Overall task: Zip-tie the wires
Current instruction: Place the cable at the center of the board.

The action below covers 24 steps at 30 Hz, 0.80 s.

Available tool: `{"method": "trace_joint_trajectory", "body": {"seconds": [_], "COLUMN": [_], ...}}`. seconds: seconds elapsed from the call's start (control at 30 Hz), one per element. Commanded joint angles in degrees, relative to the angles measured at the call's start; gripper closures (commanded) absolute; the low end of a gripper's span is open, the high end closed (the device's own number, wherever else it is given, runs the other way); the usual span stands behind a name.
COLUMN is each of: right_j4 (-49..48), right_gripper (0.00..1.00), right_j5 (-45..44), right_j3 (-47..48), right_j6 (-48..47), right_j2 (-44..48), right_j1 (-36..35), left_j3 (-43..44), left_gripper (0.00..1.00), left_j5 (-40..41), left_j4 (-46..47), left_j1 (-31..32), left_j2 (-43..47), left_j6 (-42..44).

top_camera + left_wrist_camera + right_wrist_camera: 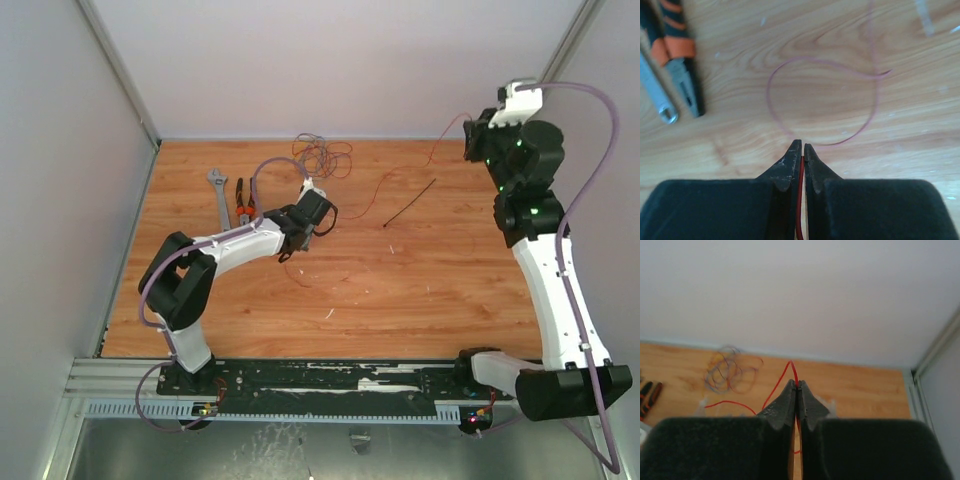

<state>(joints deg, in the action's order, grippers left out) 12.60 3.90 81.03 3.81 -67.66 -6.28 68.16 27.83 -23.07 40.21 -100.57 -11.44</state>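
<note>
Left hand (803,146), low over the table (450,290), and raised right hand (797,383) each pinch a red strand of wires (322,157).

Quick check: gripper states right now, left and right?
Left gripper: closed on a red wire.
Right gripper: closed on a red wire.

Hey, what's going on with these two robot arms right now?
Both arms are handling thin red wire. The left gripper is shut on a red strand low over the table, near the pliers. The right gripper, raised at the back right, pinches a red wire too. The other wires lie in a loose bunch at the back. The zip tie lies untouched on the wood, so nothing is tied yet.
</note>
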Motion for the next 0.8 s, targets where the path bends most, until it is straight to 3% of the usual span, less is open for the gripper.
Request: {"method": "trace_joint_trajectory", "body": {"seconds": [0.0, 0.2, 0.47, 0.77], "right_j4": [-0.64, -7.08, -11.72, -18.79], "right_gripper": [1.0, 1.0, 1.0, 1.0], "right_j5": [-6.05, -7.04, -8.47, -9.36], "right_j3": [-9.15, -23.74, -30.45, -40.89], "right_j6": [1.97, 5.43, 7.45, 10.55], "right_j2": [3.03, 4.39, 2.06, -0.36], "right_j1": [2.11, 6.23, 7.63, 8.17], "left_j3": [1.45, 1.11, 4.27, 8.76], "left_gripper": [1.0, 1.0, 1.0, 0.83], "left_j5": [10.24, 9.85, 12.69, 18.72], "left_j4": [-8.94, -9.12, -11.94, -13.99], "left_j1": [-0.25, -0.2, -0.28, -0.22], "left_j2": [-0.78, -1.57, -7.56, -12.84], "left_j6": [1.1, 3.4, 5.69, 8.43]}}
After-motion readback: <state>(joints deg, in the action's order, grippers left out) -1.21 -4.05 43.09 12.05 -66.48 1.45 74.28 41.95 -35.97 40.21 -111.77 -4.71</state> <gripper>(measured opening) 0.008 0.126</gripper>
